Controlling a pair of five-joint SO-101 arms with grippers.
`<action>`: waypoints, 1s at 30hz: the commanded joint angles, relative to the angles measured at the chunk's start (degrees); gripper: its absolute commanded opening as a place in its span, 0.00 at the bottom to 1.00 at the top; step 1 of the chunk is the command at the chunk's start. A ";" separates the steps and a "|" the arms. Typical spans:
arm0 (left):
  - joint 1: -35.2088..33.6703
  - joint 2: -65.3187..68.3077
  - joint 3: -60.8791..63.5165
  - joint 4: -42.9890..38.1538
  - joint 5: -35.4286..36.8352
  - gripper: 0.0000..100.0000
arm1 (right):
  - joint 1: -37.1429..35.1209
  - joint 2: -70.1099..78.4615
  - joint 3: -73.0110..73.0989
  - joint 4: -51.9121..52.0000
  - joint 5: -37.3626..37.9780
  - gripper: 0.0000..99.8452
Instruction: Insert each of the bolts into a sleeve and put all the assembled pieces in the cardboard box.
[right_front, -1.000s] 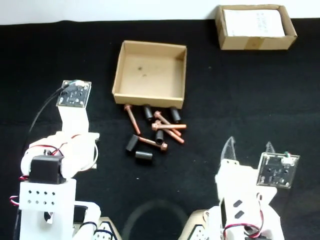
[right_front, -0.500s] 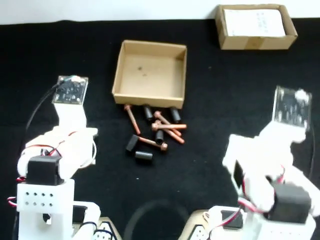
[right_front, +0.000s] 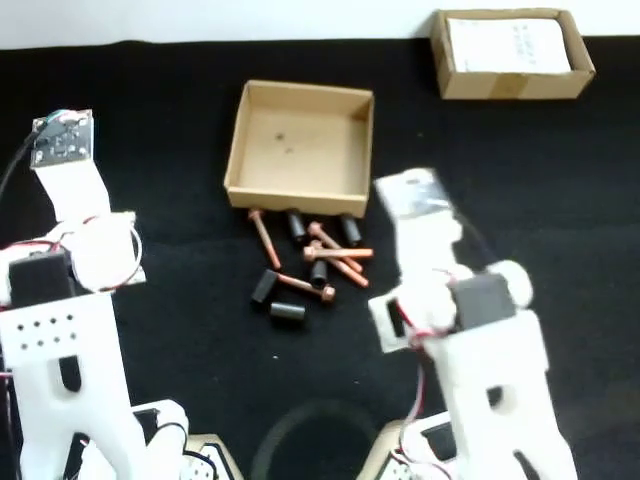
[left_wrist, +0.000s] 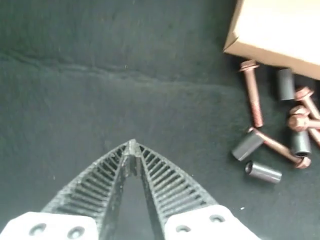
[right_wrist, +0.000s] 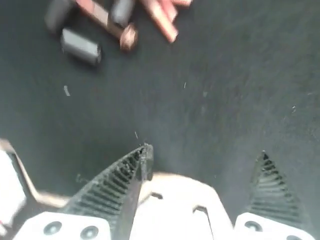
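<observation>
Left gripper: fingers together, nothing held, over bare counter beside the pile.
Right gripper: fingers apart, nothing between them, over the counter near the pile.
Bolts: copper-coloured, lying loose in a heap on the counter.
Sleeves: black, scattered among the bolts.
Box: open-topped, its front wall just behind the heap.

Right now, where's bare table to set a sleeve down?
Bare cloth between the left arm and the bolts, and between the cardboard box and the far box. Crowded along the cardboard box's near wall: bolts and sleeves.
</observation>
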 joint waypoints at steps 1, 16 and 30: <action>-0.92 0.75 0.31 1.41 0.18 0.01 | -4.70 7.43 0.13 0.22 9.41 0.31; -2.15 -0.92 19.91 -10.02 -0.44 0.01 | -18.95 32.48 -6.29 -14.20 15.65 0.31; -2.07 -1.63 43.82 -46.24 -0.26 0.01 | -21.93 41.80 -8.48 -21.58 13.27 0.31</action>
